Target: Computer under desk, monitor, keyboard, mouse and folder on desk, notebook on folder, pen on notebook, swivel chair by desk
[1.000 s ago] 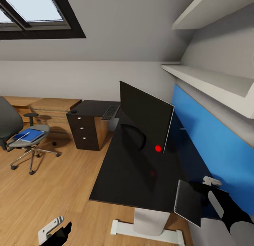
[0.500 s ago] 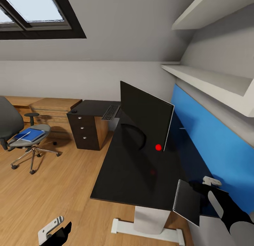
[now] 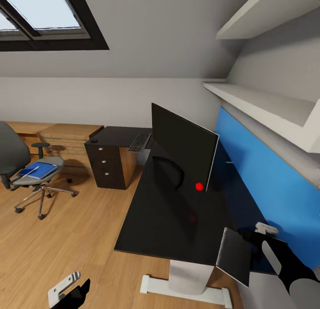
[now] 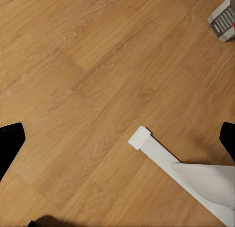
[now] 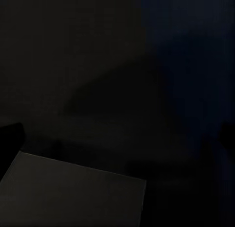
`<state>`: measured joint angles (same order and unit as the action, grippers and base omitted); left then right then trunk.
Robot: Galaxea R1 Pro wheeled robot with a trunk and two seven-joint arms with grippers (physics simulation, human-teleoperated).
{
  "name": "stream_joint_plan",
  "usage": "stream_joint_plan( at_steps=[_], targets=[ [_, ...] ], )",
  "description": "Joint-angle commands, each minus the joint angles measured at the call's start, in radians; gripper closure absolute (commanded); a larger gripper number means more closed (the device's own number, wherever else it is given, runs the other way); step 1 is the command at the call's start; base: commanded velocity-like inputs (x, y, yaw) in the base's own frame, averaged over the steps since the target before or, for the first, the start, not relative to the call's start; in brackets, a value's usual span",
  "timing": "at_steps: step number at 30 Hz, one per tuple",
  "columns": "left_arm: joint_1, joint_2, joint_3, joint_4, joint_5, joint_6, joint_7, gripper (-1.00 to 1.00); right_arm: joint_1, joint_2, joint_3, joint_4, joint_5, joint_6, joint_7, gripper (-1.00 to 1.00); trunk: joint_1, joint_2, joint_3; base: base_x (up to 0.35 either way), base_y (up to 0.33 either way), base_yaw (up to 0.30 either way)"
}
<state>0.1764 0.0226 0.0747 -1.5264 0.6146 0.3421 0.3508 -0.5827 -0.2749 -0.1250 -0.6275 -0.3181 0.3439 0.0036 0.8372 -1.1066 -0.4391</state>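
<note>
Nearest, at the table's [image 3: 169, 220] near right corner, the right claw [image 3: 249, 242] is open beside the notebook [image 3: 234, 255], which stands tilted with its lower part hanging past the near edge; in the right wrist view the notebook [image 5: 73, 192] lies over the glossy black top. The left claw [image 3: 71, 291] hangs low over the wooden floor [image 3: 66, 242], well clear of the table; in the left wrist view its black fingertips [image 4: 11, 144] stand wide apart above the floor, with the table's white foot [image 4: 161, 156] between them and the computer [image 4: 223, 21] at a far corner of that picture. The middle of the table top is bare from the near edge back to the monitor [image 3: 184, 147], which stands upright toward the blue wall panel [image 3: 266, 184]. Farther on, the keyboard [image 3: 139, 141] lies on the far arm of the table, and the mouse [image 3: 93, 140] sits at that arm's left end above the drawers [image 3: 106, 164]. Well apart to the left, across open floor, the swivel chair [image 3: 26, 167] carries the folder [image 3: 38, 170] on its seat, with the pen [image 3: 29, 171] on top.
</note>
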Motion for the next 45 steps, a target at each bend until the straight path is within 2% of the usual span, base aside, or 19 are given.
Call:
stream_joint_plan(
  at_steps=[1, 23, 30, 32, 36, 37, 40, 41, 43, 45],
  targets=[
    [0.000, 0.000, -0.001, -0.002, 0.010, 0.003, 0.006, -1.00, 0.000, 0.000, -0.002, -0.002, -0.006, 0.005, 0.001, -1.00, -0.004, 0.007, 0.002, 0.000, 0.000, 0.000],
    [0.000, -0.001, -0.001, 0.000, 0.008, 0.002, 0.010, -1.00, 0.000, 0.002, 0.000, -0.006, -0.006, -0.003, -0.001, -1.00, -0.088, 0.161, 0.071, 0.000, 0.000, 0.000],
    [0.000, -0.001, -0.001, 0.000, 0.008, 0.002, 0.011, -1.00, 0.002, 0.004, -0.001, -0.095, -0.007, -0.029, -0.003, -1.00, -0.115, 0.210, 0.093, 0.000, 0.000, 0.000],
    [0.000, -0.001, -0.001, 0.000, 0.008, 0.002, 0.011, -1.00, 0.004, 0.005, -0.002, -0.136, -0.007, -0.030, -0.003, -1.00, -0.123, 0.224, 0.099, 0.000, 0.000, 0.000],
    [0.000, 0.000, 0.000, 0.000, 0.009, 0.003, 0.011, -1.00, 0.025, 0.010, -0.002, -0.252, -0.010, -0.013, -0.004, -1.00, -0.123, 0.224, 0.099, 0.000, 0.000, 0.000],
    [0.000, 0.000, 0.000, 0.000, 0.009, 0.003, 0.011, -1.00, 0.051, 0.015, -0.003, -0.314, -0.036, 0.019, -0.005, -1.00, -0.123, 0.224, 0.099, 0.000, 0.000, 0.000],
    [0.000, 0.000, -0.001, 0.000, 0.009, 0.003, 0.011, -1.00, 0.096, 0.021, -0.005, -0.418, -0.100, 0.075, -0.006, -1.00, -0.123, 0.224, 0.099, 0.000, 0.000, 0.000],
    [0.000, -0.001, -0.001, 0.000, 0.009, 0.003, 0.010, -1.00, 0.145, 0.025, -0.008, -0.521, -0.181, 0.141, -0.006, -1.00, -0.123, 0.224, 0.099, 0.000, 0.000, 0.000],
    [0.000, -0.001, -0.001, 0.000, 0.008, 0.002, 0.010, -1.00, 0.167, 0.026, -0.011, -0.566, -0.228, 0.177, -0.006, -1.00, -0.123, 0.224, 0.099, 0.000, 0.000, 0.000],
    [0.000, -0.001, -0.001, 0.000, 0.008, 0.002, 0.010, -1.00, 0.175, 0.026, -0.012, -0.582, -0.252, 0.193, -0.007, -1.00, -0.123, 0.224, 0.099, 0.000, 0.000, 0.000]
  ],
)
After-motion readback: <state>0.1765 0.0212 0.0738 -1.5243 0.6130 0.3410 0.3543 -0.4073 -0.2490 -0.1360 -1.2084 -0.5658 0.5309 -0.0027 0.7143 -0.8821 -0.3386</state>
